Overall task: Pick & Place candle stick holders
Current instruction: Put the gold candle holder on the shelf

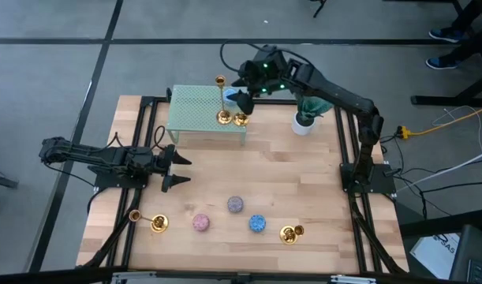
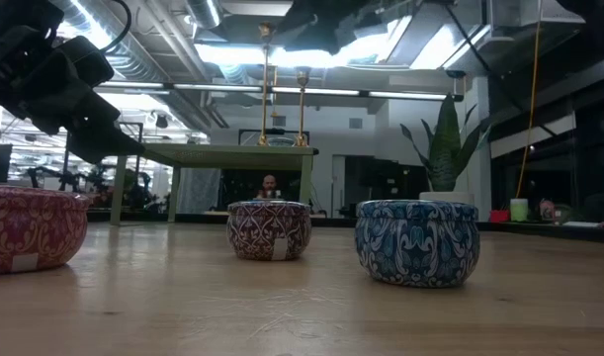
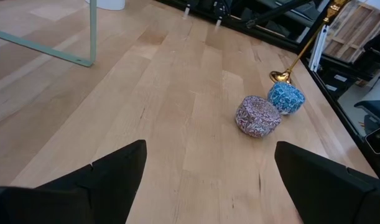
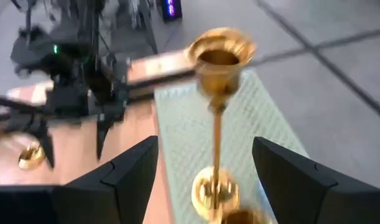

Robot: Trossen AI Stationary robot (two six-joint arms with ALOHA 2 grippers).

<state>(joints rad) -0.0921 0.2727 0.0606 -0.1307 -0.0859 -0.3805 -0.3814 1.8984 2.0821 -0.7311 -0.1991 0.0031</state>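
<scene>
Two gold candle stick holders stand upright on their round bases at the right end of a green mesh rack (image 1: 201, 114): one (image 1: 222, 101) and one (image 1: 241, 120). In the low view they show side by side (image 2: 265, 89) (image 2: 302, 104). My right gripper (image 1: 242, 101) hovers open just above them. In its wrist view (image 4: 205, 180) the fingers stand on either side of one holder (image 4: 216, 118) without touching it. Two more holders stand upright on the table, at near left (image 1: 150, 222) and near right (image 1: 291, 233). My left gripper (image 1: 176, 170) is open and empty at the table's left (image 3: 208, 180).
Three round candles sit on the near half of the table: pink (image 1: 201, 223), purple-grey (image 1: 235, 204) and blue (image 1: 257, 223). A plant in a white pot (image 1: 304, 120) stands at the far right, beside the rack. Bare wood lies between the rack and the candles.
</scene>
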